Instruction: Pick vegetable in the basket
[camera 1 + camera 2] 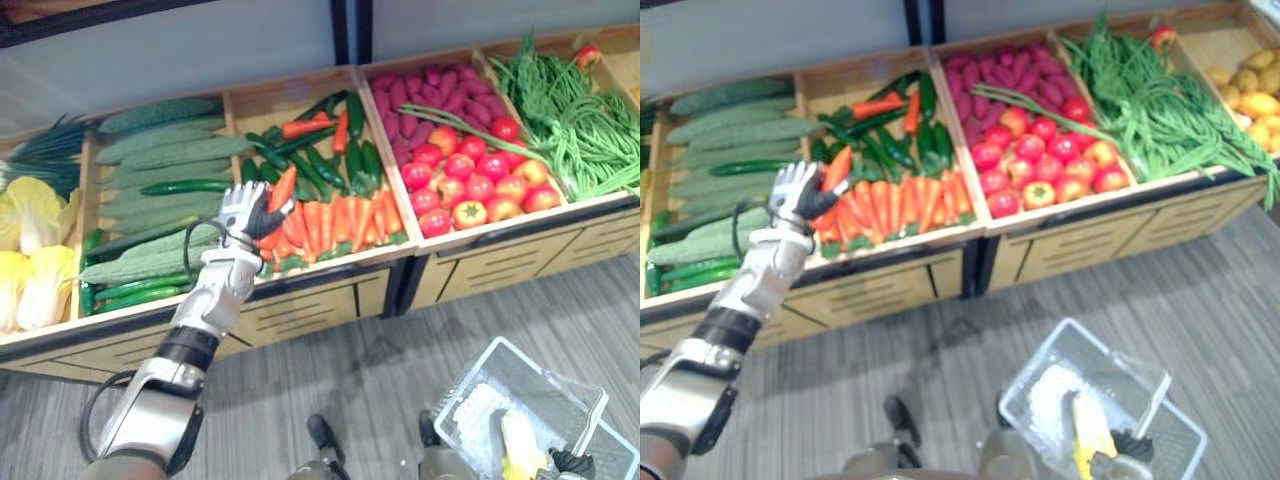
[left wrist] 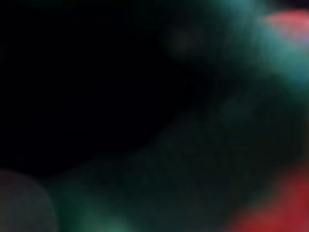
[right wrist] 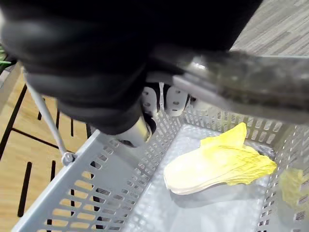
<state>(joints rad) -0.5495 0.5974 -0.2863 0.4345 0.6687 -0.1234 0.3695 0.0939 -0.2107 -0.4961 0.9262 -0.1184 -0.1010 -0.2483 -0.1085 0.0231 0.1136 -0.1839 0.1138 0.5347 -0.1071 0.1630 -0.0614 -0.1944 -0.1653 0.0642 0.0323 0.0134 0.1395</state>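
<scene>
My left hand (image 1: 243,212) is raised over the carrot bin (image 1: 330,222), its fingers curled round one orange carrot (image 1: 283,188) that points up and away from the pile. The same hand (image 1: 797,193) and carrot (image 1: 838,167) show in the right eye view. A grey plastic basket (image 1: 478,385) hangs low at the right over the floor. My right hand (image 3: 164,99) is shut on its handle (image 3: 241,82). A yellow napa cabbage (image 3: 219,164) lies inside the basket (image 3: 96,193).
The wooden display holds cucumbers and bitter gourds (image 1: 160,150), dark green peppers (image 1: 310,160), purple sweet potatoes (image 1: 430,95), tomatoes (image 1: 480,180), green beans (image 1: 580,120) and napa cabbages (image 1: 30,250). Yellow potatoes (image 1: 1250,85) lie at the far right. Grey floor runs in front.
</scene>
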